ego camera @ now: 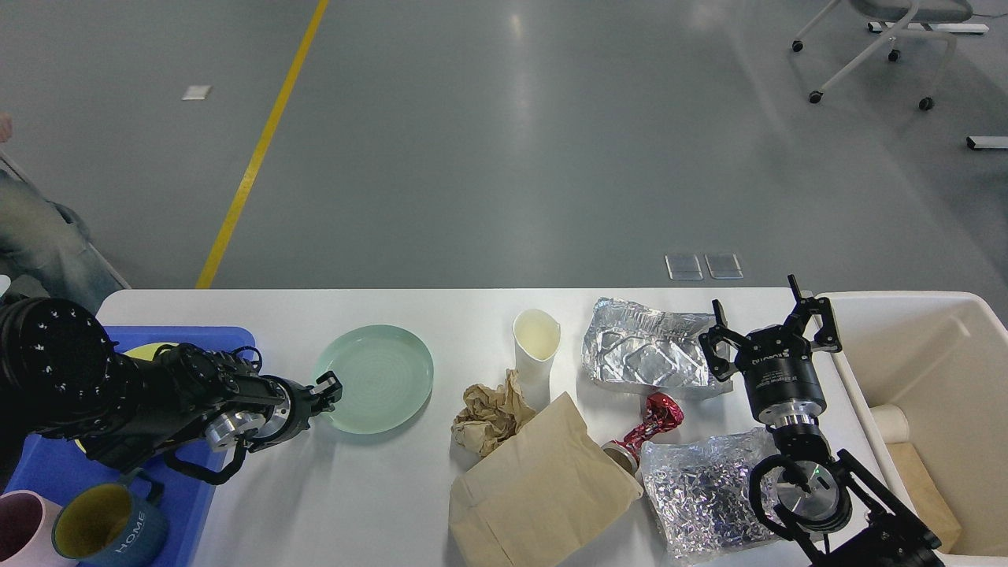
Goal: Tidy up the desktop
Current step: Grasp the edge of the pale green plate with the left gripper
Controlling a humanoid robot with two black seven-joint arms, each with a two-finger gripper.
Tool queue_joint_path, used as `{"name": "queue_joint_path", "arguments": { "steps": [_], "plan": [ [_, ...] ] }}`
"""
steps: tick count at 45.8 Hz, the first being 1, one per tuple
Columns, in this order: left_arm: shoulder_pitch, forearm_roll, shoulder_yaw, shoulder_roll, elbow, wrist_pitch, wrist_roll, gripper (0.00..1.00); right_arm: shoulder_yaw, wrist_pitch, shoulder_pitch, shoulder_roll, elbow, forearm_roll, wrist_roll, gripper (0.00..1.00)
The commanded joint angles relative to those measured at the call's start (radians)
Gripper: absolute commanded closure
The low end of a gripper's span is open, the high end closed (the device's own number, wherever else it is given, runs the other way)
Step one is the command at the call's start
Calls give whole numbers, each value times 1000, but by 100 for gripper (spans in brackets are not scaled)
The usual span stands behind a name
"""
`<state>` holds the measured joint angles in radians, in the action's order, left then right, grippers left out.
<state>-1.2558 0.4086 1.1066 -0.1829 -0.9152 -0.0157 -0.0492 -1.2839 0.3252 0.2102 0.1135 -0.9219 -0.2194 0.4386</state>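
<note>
The white desktop [354, 504] carries a pale green plate [378, 378], a white paper cup [536, 346], crumpled brown paper [488, 413], a brown paper bag [543, 488], a crushed red can [650, 429], a foil tray [646, 358] and a crinkled foil sheet [701, 492]. My left gripper [327, 391] is at the plate's left rim; its dark fingers are partly closed. My right gripper [768, 323] stands open and empty by the foil tray's right end.
A blue tray [213, 334] at the left holds a yellow plate [150, 350], a blue mug [110, 524] and a pink mug [20, 531]. A cream bin [898, 298] with some waste inside stands off the desktop's right end.
</note>
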Motion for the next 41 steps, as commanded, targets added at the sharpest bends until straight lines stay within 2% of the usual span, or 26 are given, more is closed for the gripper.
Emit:
{"name": "queue_joint_path", "arguments": {
  "steps": [1, 4, 29, 36, 41],
  "plan": [
    [1, 13, -7, 0, 1, -4, 0, 61, 0, 0, 0, 0, 0, 0, -1, 0],
    [2, 22, -11, -1, 1, -3, 0, 63, 0, 0, 0, 0, 0, 0, 0, 0],
    [27, 25, -33, 3, 16, -4, 2, 63, 0, 0, 0, 0, 0, 0, 0, 0],
    [29, 30, -33, 2, 22, -1, 2, 80, 0, 0, 0, 0, 0, 0, 0, 0],
    [27, 30, -34, 2, 22, 3, 2, 87, 0, 0, 0, 0, 0, 0, 0, 0]
  ]
}}
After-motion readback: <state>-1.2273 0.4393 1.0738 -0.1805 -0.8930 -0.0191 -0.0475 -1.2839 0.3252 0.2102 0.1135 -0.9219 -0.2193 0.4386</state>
